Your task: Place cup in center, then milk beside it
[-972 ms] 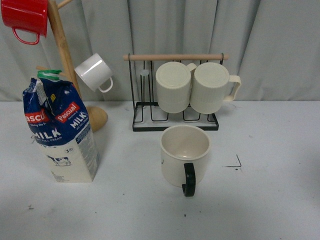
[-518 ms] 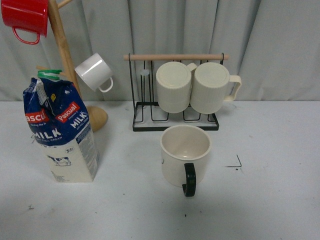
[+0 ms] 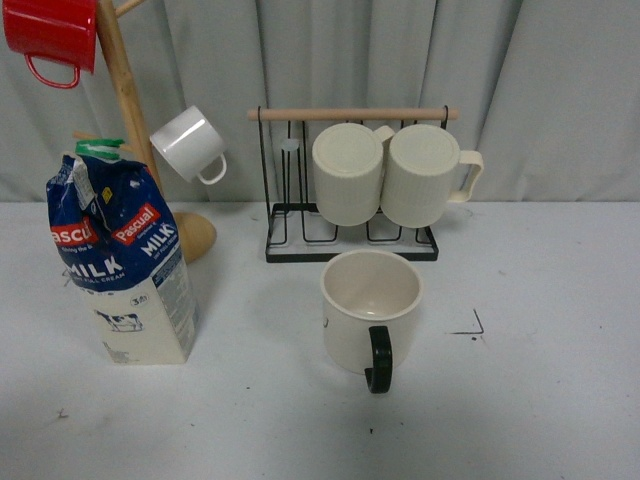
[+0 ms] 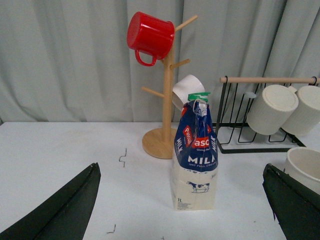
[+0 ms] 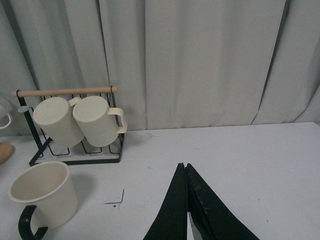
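smooth cream cup (image 3: 370, 310) and creased paper milk (image 3: 125, 270) carton on a matte white table (image 3: 540, 400)
the cup stands upright mid-table, glossy black loop handle facing front, just before the wire rack (image 3: 350, 114); the milk stands well left, near the wooden mug tree (image 3: 128, 100). pleated grey curtain (image 3: 560, 90) behind. left gripper (image 4: 181, 169) spread wide, right gripper (image 5: 184, 167) pinched closed, both empty.

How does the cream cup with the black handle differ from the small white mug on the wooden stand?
The cup stands upright on the table, mouth up; the white mug hangs tilted on a peg of the wooden stand, off the table. The cup is cream with a black handle; the white mug's handle is white like its body. Both have one loop handle.
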